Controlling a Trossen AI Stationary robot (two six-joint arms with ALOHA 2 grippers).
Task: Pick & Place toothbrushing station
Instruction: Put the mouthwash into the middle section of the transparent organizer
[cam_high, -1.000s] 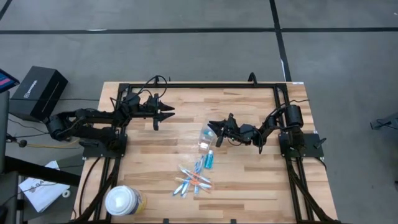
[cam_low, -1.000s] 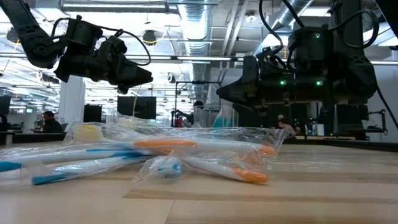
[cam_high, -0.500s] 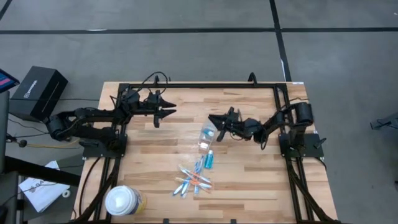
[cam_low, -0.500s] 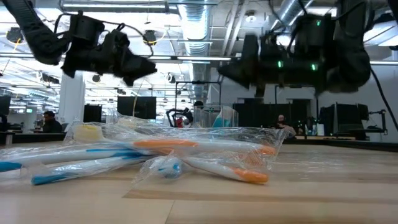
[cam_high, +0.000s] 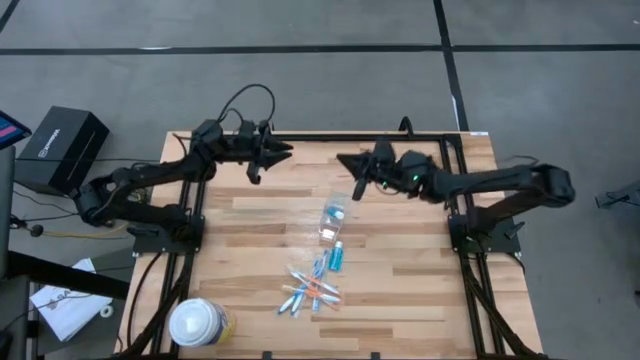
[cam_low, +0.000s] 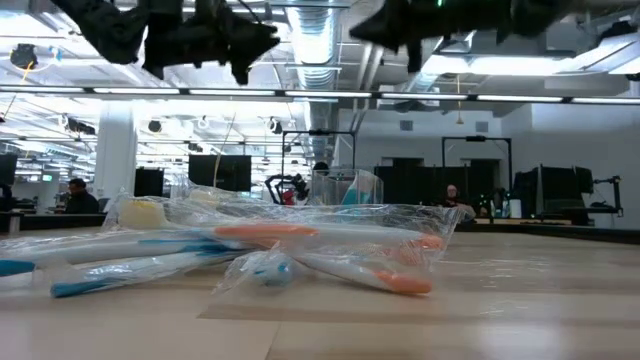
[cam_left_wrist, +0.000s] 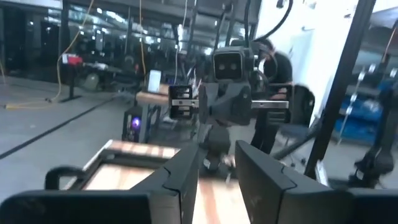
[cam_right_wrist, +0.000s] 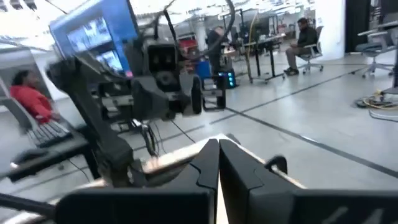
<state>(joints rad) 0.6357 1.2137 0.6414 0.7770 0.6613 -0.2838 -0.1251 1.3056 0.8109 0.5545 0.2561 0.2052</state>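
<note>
Both arms hang high over the far part of the desk (cam_high: 400, 290), their tips pointing at each other across the middle, and neither carries anything.

The right end effector (cam_high: 343, 160) has its fingers pressed together in its own wrist view, leaving barely a slit. The left end effector (cam_high: 287, 150) shows a narrow gap between its two fingers in its wrist view, so it is slightly parted and empty.

The clear plastic cup (cam_high: 333, 219) lies on its side below and toward the near edge from the right end effector. Its long axis runs roughly from far to near, and something blue shows inside it. It is nearer to the right end effector than to the left, which sits farther off across the desk.

One blue tube (cam_high: 337, 256) lies just past the cup, farther from both end effectors. Beyond that sits the loose heap of wrapped toothbrushes (cam_high: 310, 290), well apart from either arm.

Judged from this layout, the right arm is better placed to take the cup. It would have to descend and come toward the near edge. Its fingers would also have to spread before closing across the cup's short width.
</note>
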